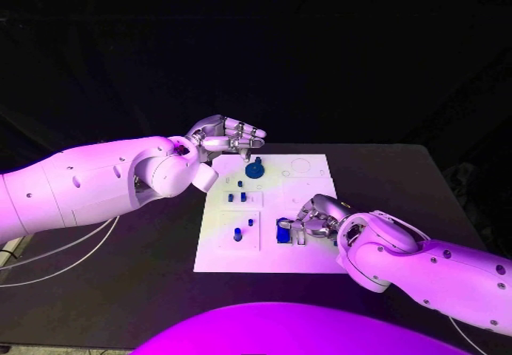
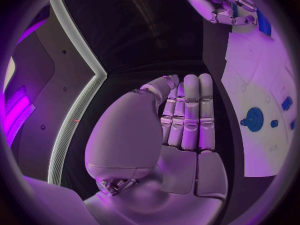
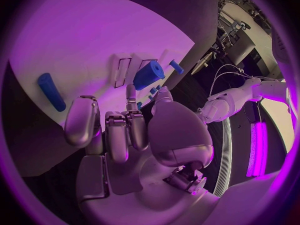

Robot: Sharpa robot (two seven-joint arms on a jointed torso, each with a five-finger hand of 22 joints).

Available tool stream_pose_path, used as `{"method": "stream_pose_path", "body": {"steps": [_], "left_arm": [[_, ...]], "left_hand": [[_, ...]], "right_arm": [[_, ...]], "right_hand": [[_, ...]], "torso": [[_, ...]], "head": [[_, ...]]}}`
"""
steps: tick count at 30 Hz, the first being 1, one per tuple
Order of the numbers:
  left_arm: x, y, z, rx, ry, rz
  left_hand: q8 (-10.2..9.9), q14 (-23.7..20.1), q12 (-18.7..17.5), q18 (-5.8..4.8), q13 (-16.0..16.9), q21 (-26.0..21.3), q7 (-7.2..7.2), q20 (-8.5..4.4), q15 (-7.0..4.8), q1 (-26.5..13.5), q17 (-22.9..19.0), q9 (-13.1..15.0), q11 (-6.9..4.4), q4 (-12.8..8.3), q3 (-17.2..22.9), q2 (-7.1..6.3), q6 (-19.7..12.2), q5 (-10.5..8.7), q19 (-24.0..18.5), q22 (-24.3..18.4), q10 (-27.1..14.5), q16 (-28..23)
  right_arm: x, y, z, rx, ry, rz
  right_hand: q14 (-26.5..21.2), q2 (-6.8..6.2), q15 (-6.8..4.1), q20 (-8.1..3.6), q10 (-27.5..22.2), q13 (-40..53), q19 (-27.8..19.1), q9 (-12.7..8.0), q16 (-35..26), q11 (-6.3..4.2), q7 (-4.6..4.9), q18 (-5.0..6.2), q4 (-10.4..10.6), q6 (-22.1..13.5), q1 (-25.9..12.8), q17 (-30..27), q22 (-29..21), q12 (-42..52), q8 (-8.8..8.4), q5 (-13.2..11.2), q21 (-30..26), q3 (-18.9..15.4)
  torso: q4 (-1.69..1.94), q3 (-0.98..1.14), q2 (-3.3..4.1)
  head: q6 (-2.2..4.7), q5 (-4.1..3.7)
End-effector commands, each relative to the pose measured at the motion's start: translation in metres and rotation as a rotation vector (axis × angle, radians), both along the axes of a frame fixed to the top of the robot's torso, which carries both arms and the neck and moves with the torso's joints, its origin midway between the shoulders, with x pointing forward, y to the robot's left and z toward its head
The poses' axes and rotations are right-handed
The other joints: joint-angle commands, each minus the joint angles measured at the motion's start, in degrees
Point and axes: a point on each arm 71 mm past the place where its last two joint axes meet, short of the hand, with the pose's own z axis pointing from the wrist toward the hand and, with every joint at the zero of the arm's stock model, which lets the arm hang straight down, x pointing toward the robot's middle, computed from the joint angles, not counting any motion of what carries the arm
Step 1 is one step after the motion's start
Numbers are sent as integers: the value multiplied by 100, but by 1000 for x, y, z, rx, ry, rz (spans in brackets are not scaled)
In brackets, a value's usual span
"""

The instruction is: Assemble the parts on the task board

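The task board (image 1: pixel 280 244) lies flat in the middle of the black table (image 1: pixel 384 177), a white plate with the small blue parts spread over it. The right hand (image 1: pixel 311 220) is low over the board's near right part, its fingers curled down toward a blue block (image 1: pixel 283 231) that stands there. In the right wrist view the fingers (image 3: pixel 119 130) bend in toward the palm, and a thick blue cylinder (image 3: pixel 148 74) stands just past the fingertips, with a smaller blue peg (image 3: pixel 176 66) beyond it and a long blue bar (image 3: pixel 50 91) lying apart on the white surface. Whether this hand actually pinches the blue block or only touches it cannot be told from these pictures.

The left hand (image 1: pixel 229 138) hangs above the board's far left corner, clear of the plate. In the left wrist view its fingers (image 2: pixel 190 115) stand straight and pressed side by side, with the thumb alongside them, and nothing lies between them.

Just beside that hand on the board sits a round blue disc part (image 1: pixel 255 170); the left wrist view shows it as a wheel with a hub (image 2: pixel 254 119). Nearer the board's middle stand a few short blue pegs (image 1: pixel 242 197), and closer to the near edge two more small blue pieces (image 1: pixel 238 234) stand in the left part of the plate.
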Motion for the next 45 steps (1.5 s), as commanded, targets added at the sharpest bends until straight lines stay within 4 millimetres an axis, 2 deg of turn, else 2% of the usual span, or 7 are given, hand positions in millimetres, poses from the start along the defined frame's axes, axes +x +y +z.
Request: {"method": "stream_pose_path", "body": {"steps": [1, 4, 12, 23, 29, 34, 45], "left_arm": [[0, -1, 1, -10, -1, -9], [0, 0, 1, -10, -1, -7], [0, 0, 1, -10, -1, -8], [0, -1, 1, -10, 0, -10], [0, -1, 1, -10, 1, -10], [1, 0, 0, -8, 2, -8], [1, 0, -1, -7, 4, -8]], "left_hand": [[1, -54, 28, 43, 9, -29, 3, 13, 6, 14, -7, -8, -3, -3, -27, 54, -53, 18, -34, -9, -53, -40], [1, -54, 28, 43, 9, -29, 3, 13, 6, 14, -7, -8, -3, -3, -27, 54, -53, 18, -34, -9, -53, -40], [1, -54, 28, 43, 9, -29, 3, 13, 6, 14, -7, -8, -3, -3, -27, 54, -53, 18, -34, -9, -53, -40], [1, -54, 28, 43, 9, -29, 3, 13, 6, 14, -7, -8, -3, -3, -27, 54, -53, 18, -34, -9, -53, -40], [1, -54, 28, 43, 9, -29, 3, 13, 6, 14, -7, -8, -3, -3, -27, 54, -53, 18, -34, -9, -53, -40], [-4, -58, 32, 42, 10, -31, 13, 14, 8, 10, -8, -13, 4, -7, -33, 53, -68, 18, -35, -9, -70, -41], [-8, -59, 31, 41, 10, -32, 18, 15, 11, 7, -8, -15, 7, -7, -35, 51, -77, 18, -36, -10, -79, -42]], "right_arm": [[-5, -2, 7, 29, -56, 28], [-10, -5, 9, 31, -50, 44], [-21, -1, 11, 36, -28, 84], [-19, 2, 2, 9, -17, 73], [-16, 2, 0, -2, -37, 58], [-14, 0, -1, -1, -52, 44], [-12, -6, -3, -26, -47, 37]], "right_hand": [[598, 191, -54, -52, 215, 955, 17, 76, 24, -65, -47, -83, -323, 92, 625, 1509, 46, 22, 94, -241, 42, 279], [598, 201, -84, -76, 229, 972, 26, 140, 24, -104, -94, -87, -556, 137, 958, 1509, 66, 32, 166, -511, 55, 429], [598, 67, -116, -108, 247, 993, 43, 257, 24, -141, -137, -96, -643, 195, 972, 1509, 107, 44, 298, -381, 83, 437], [598, 86, -169, -153, 276, 1029, 53, 443, 24, -206, -215, -97, -735, 213, 1059, 1509, 129, 70, 481, -188, 81, 551], [598, 198, -212, -190, 335, 1105, 72, 602, 24, -263, -276, -105, -777, 212, 1123, 1509, 171, 148, 624, -81, 113, 694], [598, 463, -234, -215, 377, 1160, 87, 729, 24, -283, -296, -111, -655, 164, 1022, 1509, 200, 204, 717, -17, 129, 875], [598, 355, -258, -241, 392, 1182, 96, 879, 24, -307, -322, -115, -848, 66, 1197, 1509, 230, 217, 804, -244, 131, 1141]], "torso": [[-6, 2, -1], [-14, 3, -2], [-7, 7, -5], [5, 3, 8], [-1, 3, 3], [-7, 2, -4], [-6, 5, -8]], "head": [[1, 13], [1, 11], [1, -20], [1, -25], [1, -13], [1, 1], [1, -22]]}}
